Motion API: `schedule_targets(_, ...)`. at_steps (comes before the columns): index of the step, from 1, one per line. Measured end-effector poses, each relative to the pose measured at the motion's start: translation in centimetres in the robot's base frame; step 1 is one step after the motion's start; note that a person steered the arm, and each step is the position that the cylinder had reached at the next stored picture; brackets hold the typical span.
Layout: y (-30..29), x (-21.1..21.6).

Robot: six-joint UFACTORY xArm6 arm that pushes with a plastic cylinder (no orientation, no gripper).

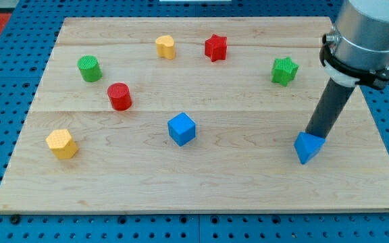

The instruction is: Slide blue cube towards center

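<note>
arm: enters from the view's upper right, dark rod slanting down-left | my tip point(312, 135): touching top of blue triangular block point(308, 148); no pincer, bare rod | blue cube point(182, 128): on wooden board point(201, 192), near centre, well left of tip

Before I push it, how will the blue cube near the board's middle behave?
The blue cube sits flat on the smooth wooden board, so it should slide, not roll. An off-centre push would probably spin it. My tip is at the view's right, against the other blue block.

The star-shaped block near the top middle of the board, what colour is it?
Red. The red star-shaped block shows clearly in the camera view, the only view.
</note>
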State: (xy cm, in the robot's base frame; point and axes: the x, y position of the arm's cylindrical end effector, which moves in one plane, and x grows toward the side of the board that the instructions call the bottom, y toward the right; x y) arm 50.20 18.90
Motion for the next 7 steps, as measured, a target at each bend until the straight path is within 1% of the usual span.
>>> schedule_targets(1,-0.3,-0.2)
schedule_targets(2,-0.5,-1.6)
schedule_targets(3,-7.1,-6.6)
schedule_targets(4,-13.9,-8.8)
schedule_targets(5,-15.0,-6.4)
schedule_targets(6,-20.9,-6.5)
schedule_targets(7,-26.5,-5.7)
